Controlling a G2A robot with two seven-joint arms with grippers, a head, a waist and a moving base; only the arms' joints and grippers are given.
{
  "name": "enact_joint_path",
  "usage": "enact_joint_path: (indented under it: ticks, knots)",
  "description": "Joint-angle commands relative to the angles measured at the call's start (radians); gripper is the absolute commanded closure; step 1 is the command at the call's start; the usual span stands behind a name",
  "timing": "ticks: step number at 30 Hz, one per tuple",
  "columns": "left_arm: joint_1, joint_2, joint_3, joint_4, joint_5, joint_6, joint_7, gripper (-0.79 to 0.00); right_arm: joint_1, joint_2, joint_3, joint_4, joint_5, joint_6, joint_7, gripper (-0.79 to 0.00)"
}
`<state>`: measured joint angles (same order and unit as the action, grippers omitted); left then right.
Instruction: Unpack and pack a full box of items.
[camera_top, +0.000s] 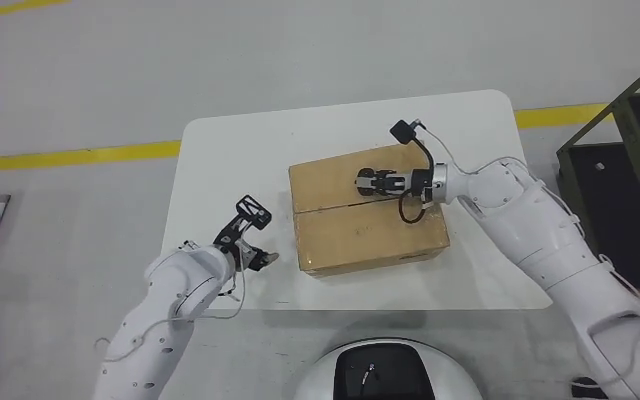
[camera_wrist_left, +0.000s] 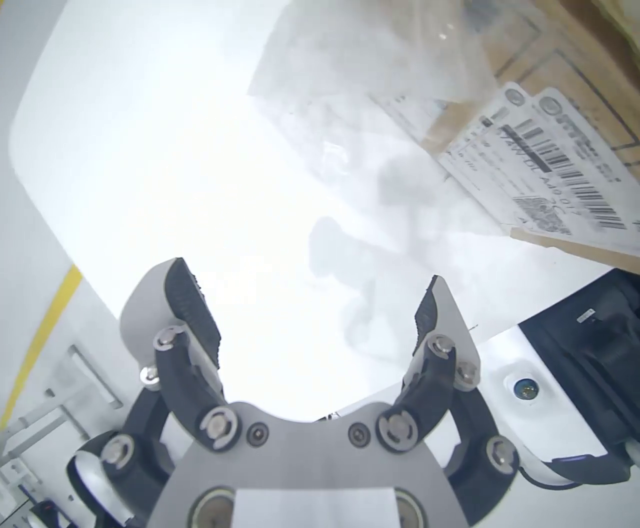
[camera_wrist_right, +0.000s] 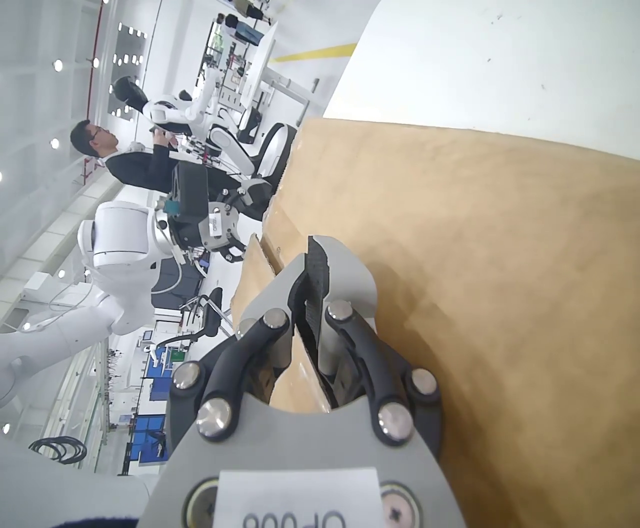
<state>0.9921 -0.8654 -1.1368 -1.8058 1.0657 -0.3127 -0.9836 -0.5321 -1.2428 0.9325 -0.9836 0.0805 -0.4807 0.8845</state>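
Note:
A brown cardboard box (camera_top: 365, 215) sits in the middle of the white table (camera_top: 230, 160) with its top flaps down. My right gripper (camera_top: 368, 183) lies on the box top at the seam between the flaps. In the right wrist view it (camera_wrist_right: 312, 255) is shut on the edge of a flap (camera_wrist_right: 300, 350). My left gripper (camera_top: 258, 248) hangs over bare table just left of the box, near the front edge. Its fingers (camera_wrist_left: 192, 300) are spread wide and hold nothing. The box side with white labels (camera_wrist_left: 550, 165) shows beyond it.
The table's front edge runs close behind the left gripper. Bare table lies to the left of the box and behind it. A dark cart (camera_top: 605, 190) stands off the table's right side, and a yellow line (camera_top: 90, 154) crosses the floor.

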Motion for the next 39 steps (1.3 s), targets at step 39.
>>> enact_joint_path:
  ticks: [39]
  knots:
    - [-0.056,-0.080,0.035,0.014,0.239,0.258,0.289,-0.785,0.016,-0.016,0.000,0.026,-0.011,-0.006,0.022,0.000]
